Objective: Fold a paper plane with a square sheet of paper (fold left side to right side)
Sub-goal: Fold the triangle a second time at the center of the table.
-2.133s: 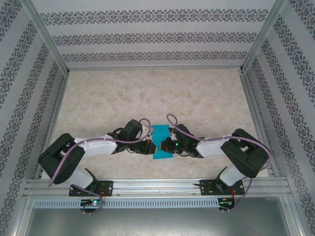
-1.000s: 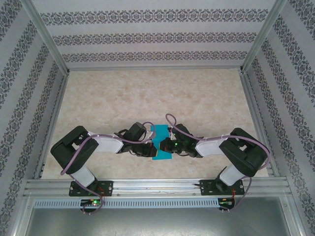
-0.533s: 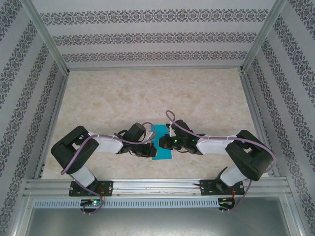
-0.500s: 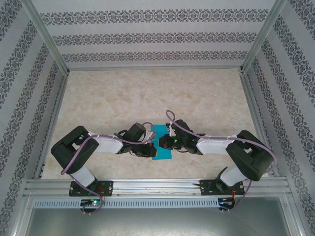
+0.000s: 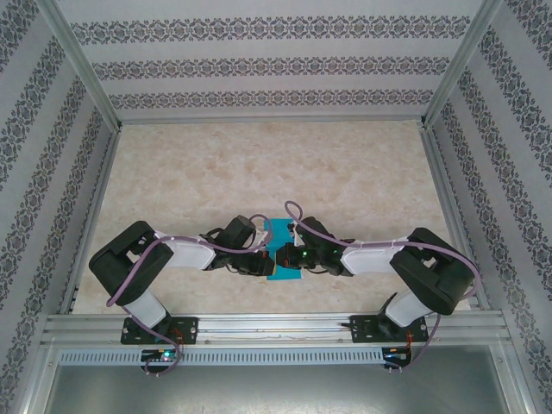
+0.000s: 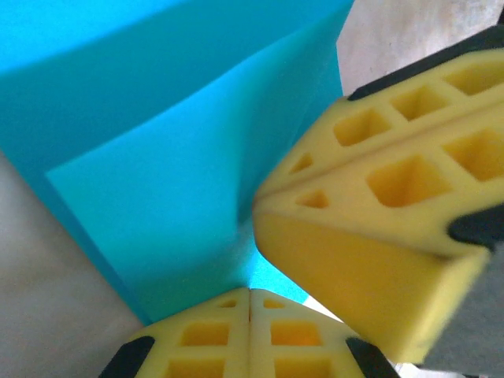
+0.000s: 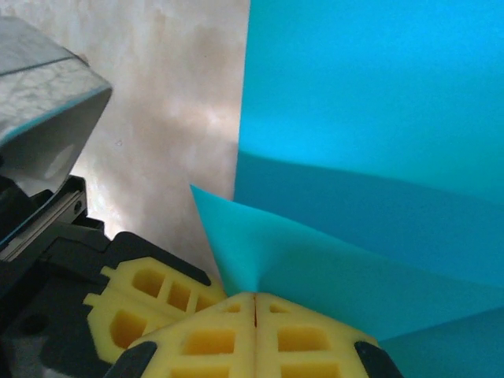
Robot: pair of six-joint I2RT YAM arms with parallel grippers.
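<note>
Mid-fold near the front of the table: your left gripper and right gripper, tips close together, each pinch the creased square sheet of paper, whose left flap likely needs carrying rightward next.

The top camera sits high above and behind the arm bases, looking down and toward the far wall, far enough off to take in the whole table. Each wrist camera looks along its own closed fingertips from very close. The left one faces right across the turquoise paper and the right one faces left. All three views share one near-centre patch — the spot where the left gripper and right gripper meet at the paper. Each wrist view also catches the other arm's yellow fingertips.
</note>
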